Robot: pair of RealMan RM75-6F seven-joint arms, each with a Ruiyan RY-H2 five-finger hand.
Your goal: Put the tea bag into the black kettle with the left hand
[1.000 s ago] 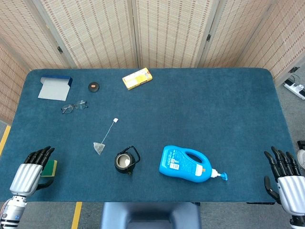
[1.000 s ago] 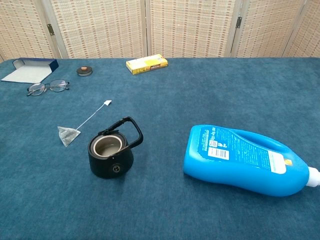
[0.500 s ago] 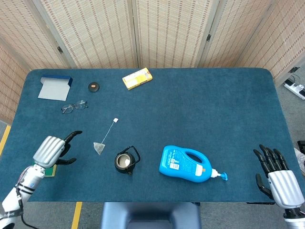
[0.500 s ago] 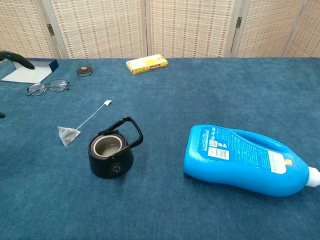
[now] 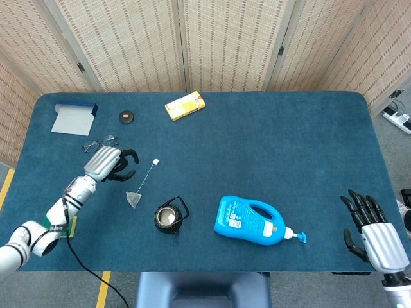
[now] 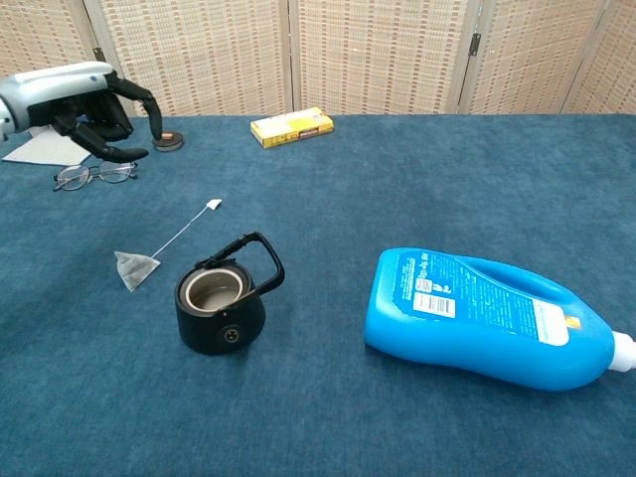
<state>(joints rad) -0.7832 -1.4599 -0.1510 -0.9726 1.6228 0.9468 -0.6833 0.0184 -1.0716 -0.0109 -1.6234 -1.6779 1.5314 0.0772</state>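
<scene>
Tea bag (image 5: 133, 200) lying flat on the blue cloth of the table (image 5: 276, 141), just left of the black kettle (image 5: 168, 218) and apart from it, with its string running up and away to a small white paper tag (image 5: 156, 162); nothing holds it yet, so the task stands at the approach. Kettle upright, lid off and mouth open, its handle tipped to the right side, which leaves the opening free for a drop from above. Left hand (image 5: 108, 164) raised over the cloth near the tag end of the string, fingers (image 6: 119, 117) apart and curled downward, gripping nothing; this pose reads as preparation to come down on the string or the bag, and a pinch on the thin string would probably let the bag be lowered into the mouth. Right hand (image 5: 374, 232) off the near right corner of the table, well apart from everything, fingers spread and empty. Blue detergent bottle (image 5: 253, 222) on its side to the right of the kettle, cap pointing right; its white label carries print too small to read. At the far side lie a yellow box (image 5: 185, 105) with illegible lettering, a small round dark object (image 5: 126, 117), a blue-edged open box (image 5: 74, 119), and spectacles (image 5: 97, 144) just beyond the left hand.
</scene>
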